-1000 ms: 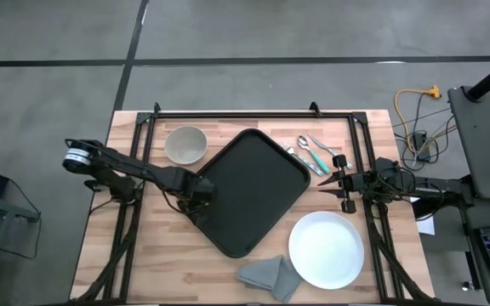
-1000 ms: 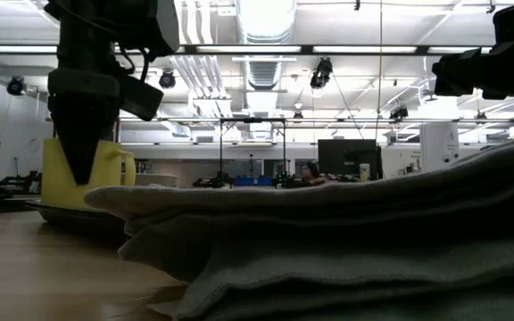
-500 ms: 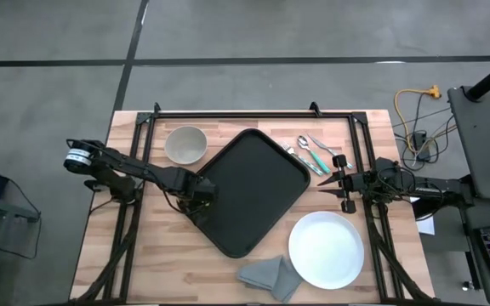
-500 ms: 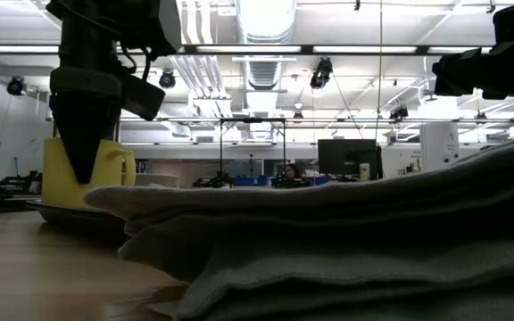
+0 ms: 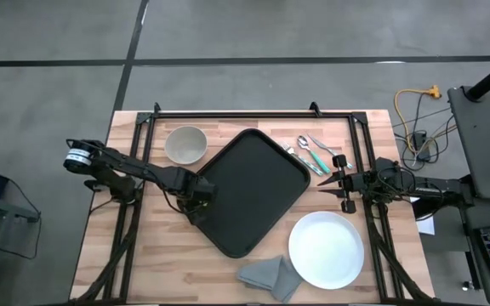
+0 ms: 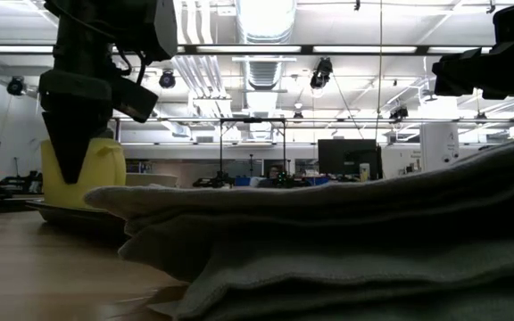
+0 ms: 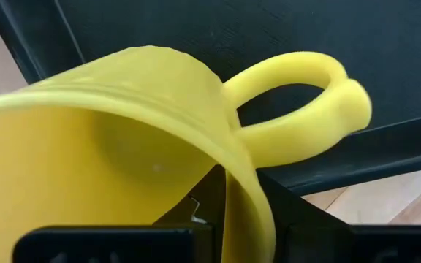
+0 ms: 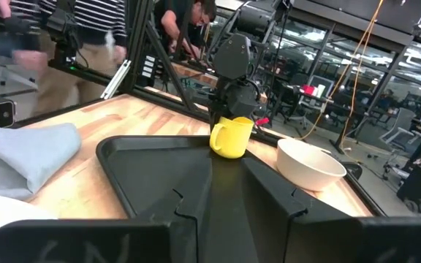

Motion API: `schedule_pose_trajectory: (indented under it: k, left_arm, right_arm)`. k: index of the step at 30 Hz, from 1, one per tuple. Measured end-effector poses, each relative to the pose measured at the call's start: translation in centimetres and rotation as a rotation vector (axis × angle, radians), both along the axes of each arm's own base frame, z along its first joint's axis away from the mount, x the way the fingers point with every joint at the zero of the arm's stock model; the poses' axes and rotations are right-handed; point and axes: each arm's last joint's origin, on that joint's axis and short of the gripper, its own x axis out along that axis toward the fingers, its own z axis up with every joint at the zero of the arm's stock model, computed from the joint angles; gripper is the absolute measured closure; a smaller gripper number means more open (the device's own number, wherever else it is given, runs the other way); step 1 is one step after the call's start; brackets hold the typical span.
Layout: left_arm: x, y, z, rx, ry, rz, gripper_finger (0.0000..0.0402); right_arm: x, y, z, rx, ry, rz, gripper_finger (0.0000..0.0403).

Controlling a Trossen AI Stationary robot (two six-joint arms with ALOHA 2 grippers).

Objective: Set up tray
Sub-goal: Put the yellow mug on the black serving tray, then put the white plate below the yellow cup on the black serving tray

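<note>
The left hand (image 5: 196,192) is sitting at the left corner of the black tray (image 5: 258,183), which is lying turned like a diamond in the middle of the desk (image 5: 160,263). Its fingers are nearly closed and pinching the rim of a yellow cup (image 8: 231,137). The cup is resting on that corner of the tray. If the hand is pulling up while the fingers are gripping the rim, the cup could be tipping over or sliding off the tray's edge onto the desk. The right hand (image 5: 344,182) is waiting just beside the tray's right corner, partly open and holding nothing.

From above, the arm is hiding the cup. In the low view, a grey cloth (image 6: 346,241) is blocking most of the desk. The left wrist view is showing only part of the cup, so the fingertips are hard to make out.
</note>
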Motion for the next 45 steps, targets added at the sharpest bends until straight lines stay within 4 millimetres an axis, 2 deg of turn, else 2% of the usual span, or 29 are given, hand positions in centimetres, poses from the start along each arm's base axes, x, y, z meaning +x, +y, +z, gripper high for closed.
schedule_pose_trajectory:
  k: [7,18,27,42,45]
  left_arm:
    - [0.2,0.0,0.4,-0.001,-0.011,0.001,0.0369]
    - [1.0,-0.1,2.4,-0.005,-0.035,-0.021,0.0369]
    - [1.4,-0.2,5.0,-0.005,-0.03,-0.026,0.0369]
    - [3.1,-0.4,9.9,-0.028,-0.207,-0.027,0.0369]
    - [2.8,-0.5,10.8,-0.04,-0.182,-0.085,0.0369]
  right_arm:
    - [0.0,0.0,0.0,0.0,0.0,0.0,0.0335]
    - [0.0,0.0,0.0,0.0,0.001,0.0,0.0335]
    - [0.0,0.0,0.0,0.0,0.0,0.0,0.0335]
    - [0.0,0.0,0.0,0.0,0.0,0.0,0.0335]
    - [0.0,0.0,0.0,0.0,0.0,0.0,0.0335]
